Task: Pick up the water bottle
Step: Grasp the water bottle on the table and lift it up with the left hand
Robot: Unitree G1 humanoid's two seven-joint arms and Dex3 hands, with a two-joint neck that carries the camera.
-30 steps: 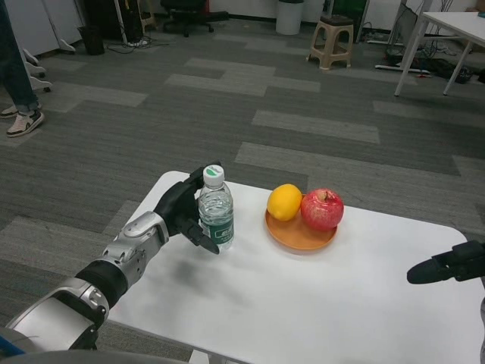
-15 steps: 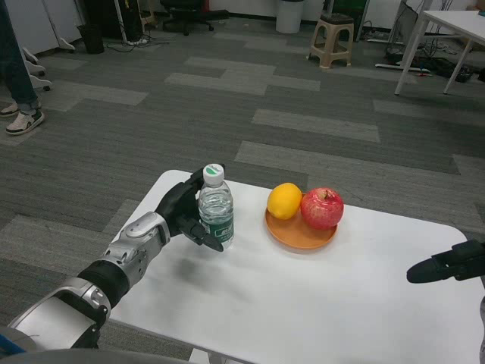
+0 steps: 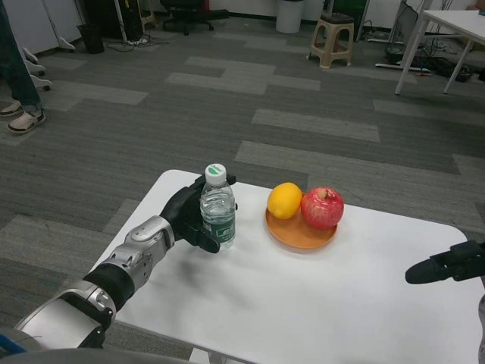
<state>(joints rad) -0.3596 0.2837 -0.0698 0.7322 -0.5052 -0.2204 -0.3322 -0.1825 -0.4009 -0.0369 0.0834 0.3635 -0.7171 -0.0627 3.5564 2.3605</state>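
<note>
A clear water bottle (image 3: pixel 217 208) with a white-green cap and green label stands upright on the white table (image 3: pixel 303 303), left of centre. My left hand (image 3: pixel 188 216) wraps it from the left: the palm lies against its side, the thumb curls past the base in front, and the fingers reach behind near the neck. The bottle's base is still on the table. My right hand (image 3: pixel 445 265) hovers low over the table's right edge, far from the bottle, fingers stretched out and holding nothing.
An orange plate (image 3: pixel 299 233) just right of the bottle carries a lemon (image 3: pixel 284 201) and a red apple (image 3: pixel 322 208). A person's legs (image 3: pixel 19 83) stand on the carpet far left. A stool (image 3: pixel 331 42) and another table (image 3: pixel 447 30) are far back.
My left hand has pushed in closer and its fingers have tightened around the bottle, which shifted slightly right. The right hand has stayed put.
</note>
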